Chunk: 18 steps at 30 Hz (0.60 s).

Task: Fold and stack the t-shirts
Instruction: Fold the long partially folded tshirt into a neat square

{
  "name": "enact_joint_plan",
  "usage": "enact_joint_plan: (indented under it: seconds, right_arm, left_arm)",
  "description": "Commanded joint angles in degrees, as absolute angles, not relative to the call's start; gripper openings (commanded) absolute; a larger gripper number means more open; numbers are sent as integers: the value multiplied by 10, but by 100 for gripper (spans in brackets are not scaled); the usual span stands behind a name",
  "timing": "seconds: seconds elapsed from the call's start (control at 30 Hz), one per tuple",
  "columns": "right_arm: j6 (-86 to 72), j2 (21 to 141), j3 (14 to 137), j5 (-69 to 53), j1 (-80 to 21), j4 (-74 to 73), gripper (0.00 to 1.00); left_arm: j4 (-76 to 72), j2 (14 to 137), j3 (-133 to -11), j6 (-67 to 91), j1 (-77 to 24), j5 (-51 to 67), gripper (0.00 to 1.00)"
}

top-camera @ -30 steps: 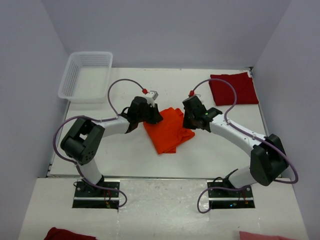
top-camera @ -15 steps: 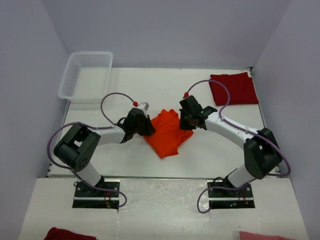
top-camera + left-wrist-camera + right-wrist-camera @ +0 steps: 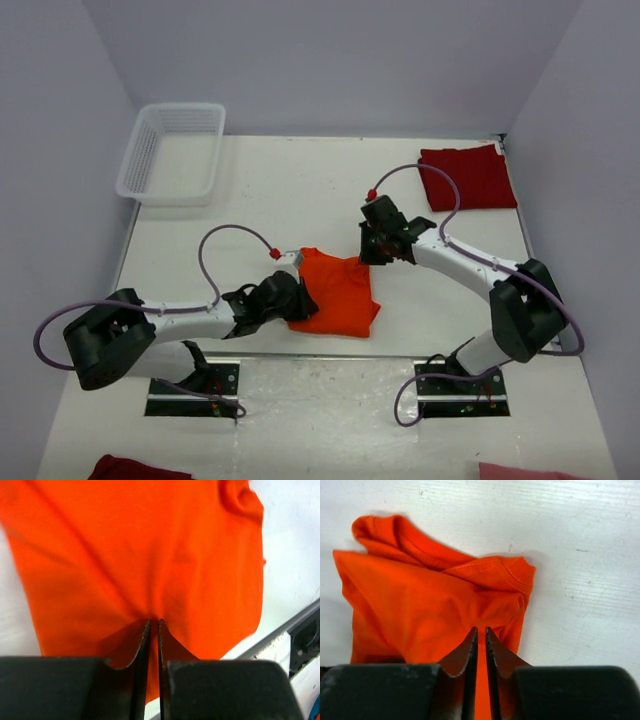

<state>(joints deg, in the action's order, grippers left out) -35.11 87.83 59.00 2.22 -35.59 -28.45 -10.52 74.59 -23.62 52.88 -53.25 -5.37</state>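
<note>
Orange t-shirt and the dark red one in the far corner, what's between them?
In the top view, the right hand and its purple cable sit between the orange t-shirt and dark red t-shirt.

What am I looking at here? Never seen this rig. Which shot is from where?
Two robot arms are bolted at the near edge of a white table. The overhead picture comes from a fixed camera above and behind them. The two close-ups come from a camera on each wrist, looking out along that arm's fingers. On the table lie an orange t-shirt, partly folded near the front, a dark red t-shirt, folded at the far right corner, and a white basket at the far left. The left gripper and the right gripper each pinch an edge of the orange t-shirt, jaws nearly closed on the cloth.
</note>
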Motion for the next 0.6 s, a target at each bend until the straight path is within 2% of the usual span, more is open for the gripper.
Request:
enact_joint_plan:
  seconds: [0.0, 0.1, 0.13, 0.23, 0.4, 0.57]
  right_arm:
    - [-354, 844, 576, 37, -357, -274, 15]
    - [-359, 834, 558, 40, -357, -272, 31]
    - [-359, 831, 551, 39, -357, -267, 42]
    - [-354, 819, 520, 24, -354, -238, 55]
    - [-343, 832, 511, 4, -329, -220, 51]
    - [-331, 840, 499, -51, -301, -177, 46]
  left_arm:
    - [-97, 736, -250, 575, -575, -126, 10]
    - [-75, 754, -290, 559, -605, -135, 10]
    - [-65, 755, -301, 556, -610, -142, 10]
    - [-26, 754, -361, 521, -620, -181, 11]
    - [95, 738, -437, 480, -617, -279, 15]
    - [145, 727, -475, 451, -563, -279, 19]
